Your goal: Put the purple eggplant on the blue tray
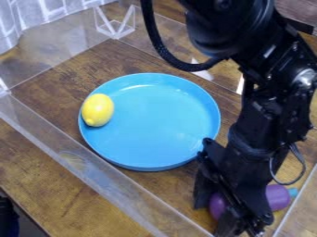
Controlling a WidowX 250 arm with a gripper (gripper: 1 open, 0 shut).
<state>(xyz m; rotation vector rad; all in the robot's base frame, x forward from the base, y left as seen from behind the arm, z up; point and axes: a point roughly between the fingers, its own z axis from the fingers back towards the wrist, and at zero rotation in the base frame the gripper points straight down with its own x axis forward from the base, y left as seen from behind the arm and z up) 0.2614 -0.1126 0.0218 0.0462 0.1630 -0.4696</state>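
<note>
Camera view from above the table shows the black arm reaching straight down at the lower right, its gripper [238,205] low over the wood beside the purple eggplant [275,197]. Only patches of purple show: one bulge to the right of the fingers and a smaller bit under them, so the eggplant seems to lie partly between or just behind the fingers, and its long axis cannot be read. The fingers are spread apart; whether they pinch the eggplant is hidden by the arm's own bulk, though the purple pressed against them suggests a grasp. The blue tray [186,146] sits to the upper left of the gripper, its near rim just beside the arm, so the carry is a short lift and a shift up and left. A yellow lemon [96,109] rests at the tray's left edge, leaving the middle and right of the dish bare. A clear plastic wall [74,185] runs along the front; the raised rim must be cleared
</note>
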